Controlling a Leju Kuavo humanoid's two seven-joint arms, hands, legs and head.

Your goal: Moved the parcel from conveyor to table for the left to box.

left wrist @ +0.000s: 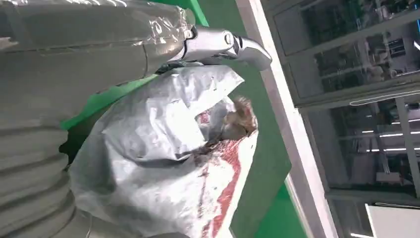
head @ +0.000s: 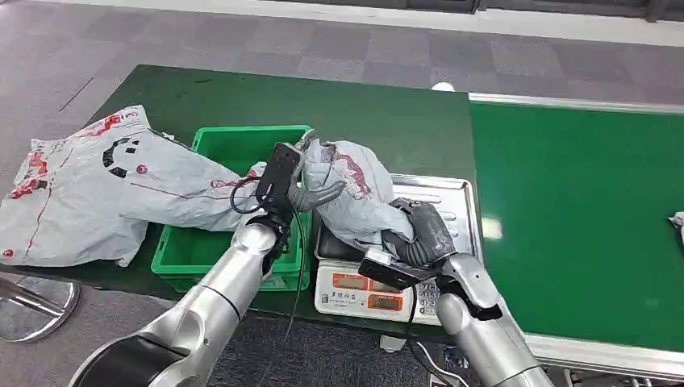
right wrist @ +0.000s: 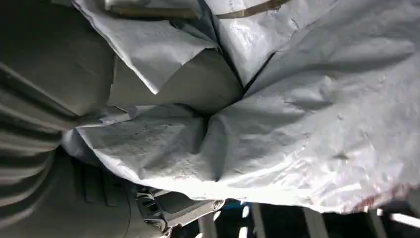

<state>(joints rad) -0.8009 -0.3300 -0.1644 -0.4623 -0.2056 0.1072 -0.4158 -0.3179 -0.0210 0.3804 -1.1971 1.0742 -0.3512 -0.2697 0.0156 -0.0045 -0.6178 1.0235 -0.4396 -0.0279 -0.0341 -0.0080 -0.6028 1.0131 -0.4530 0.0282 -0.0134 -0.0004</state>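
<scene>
Right hand (head: 419, 234) and left hand (head: 302, 189) grip parcel (head: 351, 189).

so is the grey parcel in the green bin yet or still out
Out: the grey parcel sits over the scale, beside the green bin, with both robot hands on it.

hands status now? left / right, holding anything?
Left hand: touching the grey parcel over the scale; grip cannot be told.
Right hand: gripping the same parcel from below.
</scene>
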